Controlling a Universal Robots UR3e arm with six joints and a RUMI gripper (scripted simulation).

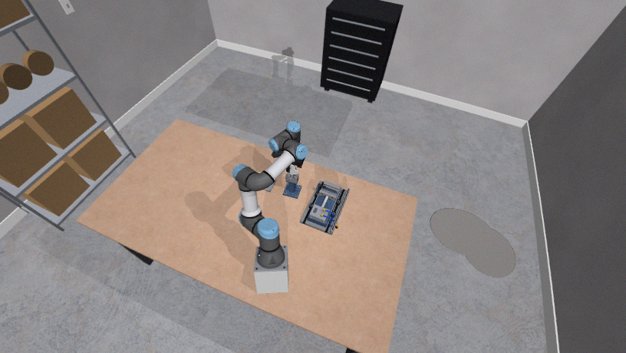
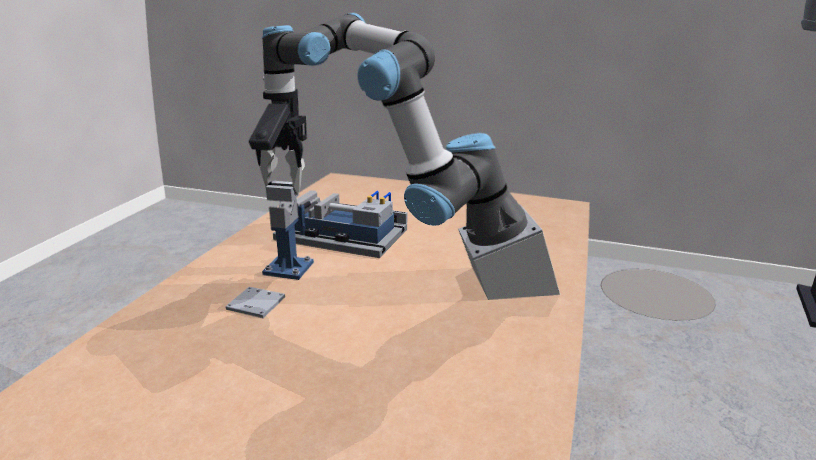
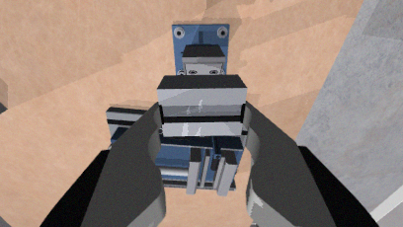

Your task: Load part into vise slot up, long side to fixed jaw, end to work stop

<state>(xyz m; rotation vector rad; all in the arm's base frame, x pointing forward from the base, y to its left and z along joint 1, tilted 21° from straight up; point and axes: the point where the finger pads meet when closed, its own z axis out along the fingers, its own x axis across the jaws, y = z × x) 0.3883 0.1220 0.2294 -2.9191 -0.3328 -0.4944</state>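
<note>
My gripper (image 2: pixel 280 176) (image 3: pixel 201 103) (image 1: pixel 291 179) points straight down and is shut on the part (image 2: pixel 280 193) (image 3: pixel 201 101), a grey block. One finger is on each end of it. In the wrist view a dark groove runs across the face turned to the camera. The part sits right over the V-block (image 2: pixel 284 218) (image 3: pixel 202 55) on its blue post (image 2: pixel 287 245); I cannot tell whether they touch. The vise (image 2: pixel 349 221) (image 1: pixel 325 202) (image 3: pixel 174 154) stands open just beyond the V-block. The infeed plate (image 2: pixel 255 301) lies bare on the table.
The robot base (image 2: pixel 508 257) stands to the right of the vise on the wooden table (image 2: pixel 400 354). A black drawer cabinet (image 1: pixel 360 47) and a shelf with boxes (image 1: pixel 47 127) stand off the table.
</note>
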